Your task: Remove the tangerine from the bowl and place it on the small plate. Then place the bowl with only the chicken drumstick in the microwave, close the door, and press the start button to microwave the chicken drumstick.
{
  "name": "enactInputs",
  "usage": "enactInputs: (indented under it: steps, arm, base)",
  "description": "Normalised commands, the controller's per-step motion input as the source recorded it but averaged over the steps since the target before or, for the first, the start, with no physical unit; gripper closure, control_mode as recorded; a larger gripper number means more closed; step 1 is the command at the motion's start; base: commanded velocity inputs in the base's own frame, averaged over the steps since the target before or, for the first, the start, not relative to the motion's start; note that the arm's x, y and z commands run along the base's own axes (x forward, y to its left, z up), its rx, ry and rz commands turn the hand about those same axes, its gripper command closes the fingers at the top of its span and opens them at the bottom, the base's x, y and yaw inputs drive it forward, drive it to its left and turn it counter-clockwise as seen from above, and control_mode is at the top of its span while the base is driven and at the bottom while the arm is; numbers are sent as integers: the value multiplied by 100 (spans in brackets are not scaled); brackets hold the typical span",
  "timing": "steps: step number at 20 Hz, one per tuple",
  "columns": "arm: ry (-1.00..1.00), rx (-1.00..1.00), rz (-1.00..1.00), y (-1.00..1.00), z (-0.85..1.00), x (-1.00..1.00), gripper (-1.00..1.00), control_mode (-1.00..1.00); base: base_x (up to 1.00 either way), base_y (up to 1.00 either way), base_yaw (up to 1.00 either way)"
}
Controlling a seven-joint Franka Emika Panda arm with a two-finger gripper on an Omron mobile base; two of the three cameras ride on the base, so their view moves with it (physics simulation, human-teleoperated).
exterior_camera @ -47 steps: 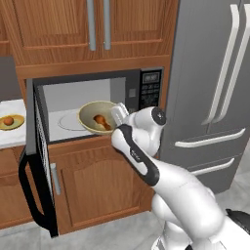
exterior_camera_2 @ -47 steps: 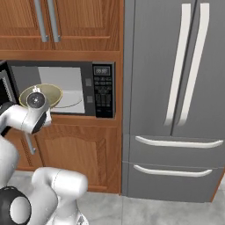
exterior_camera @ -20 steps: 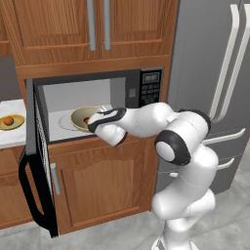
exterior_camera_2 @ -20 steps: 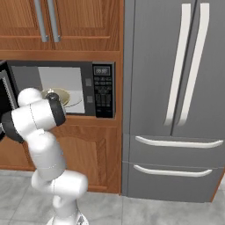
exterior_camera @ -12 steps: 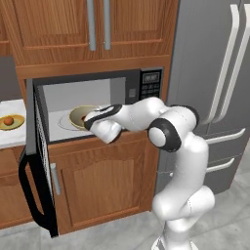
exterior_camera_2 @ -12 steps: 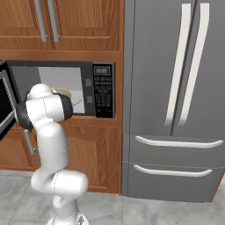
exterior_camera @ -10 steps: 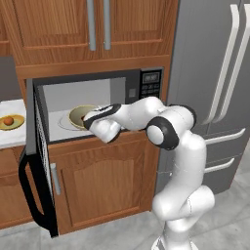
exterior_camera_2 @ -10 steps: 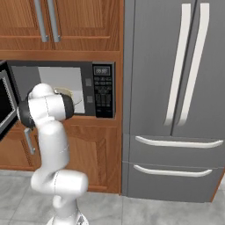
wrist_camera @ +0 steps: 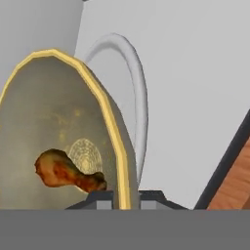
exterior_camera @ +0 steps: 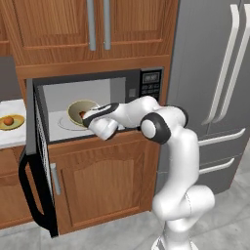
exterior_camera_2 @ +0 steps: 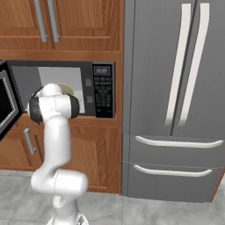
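Landmark: microwave [exterior_camera: 97,105], built into the wood cabinetry, door [exterior_camera: 39,161] swung fully open to its left side.

Arm reaches into the microwave cavity. Hand [wrist_camera: 122,197] is clamped on the rim of the bowl [exterior_camera: 82,111]; hand view shows one finger each side of the yellowish rim, i.e. grasping the bowl edge.

Bowl sits inside the microwave, over the pale turntable ring [wrist_camera: 136,83], towards the cavity's left half. Whether the bowl base touches the turntable: cannot tell.

Chicken drumstick [wrist_camera: 66,171] lies inside the bowl, near the gripped rim.

Tangerine [exterior_camera: 8,120] rests on the small plate [exterior_camera: 17,123], on the worktop [exterior_camera: 12,136] left of the microwave, beyond the open door.

Keypad panel [exterior_camera_2: 103,90] at the microwave's right end. Grey fridge [exterior_camera_2: 176,96] stands directly right of the microwave.
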Motion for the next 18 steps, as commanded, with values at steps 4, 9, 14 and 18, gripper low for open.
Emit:
enactInputs:
  steps: [4, 9, 14, 18]
  arm:
    - [0, 0, 0, 18, -17, 40, 100, -100]
    - [0, 0, 0, 21, -9, 13, -100, -100]
    - [-2, 0, 0, 0, 21, -15, -100, -100]
    - [-5, 0, 0, 0, 57, -25, -100, -100]
  base:
    - [0, 0, 0]
    - [0, 0, 0]
    - [0, 0, 0]
    - [0, 0, 0]
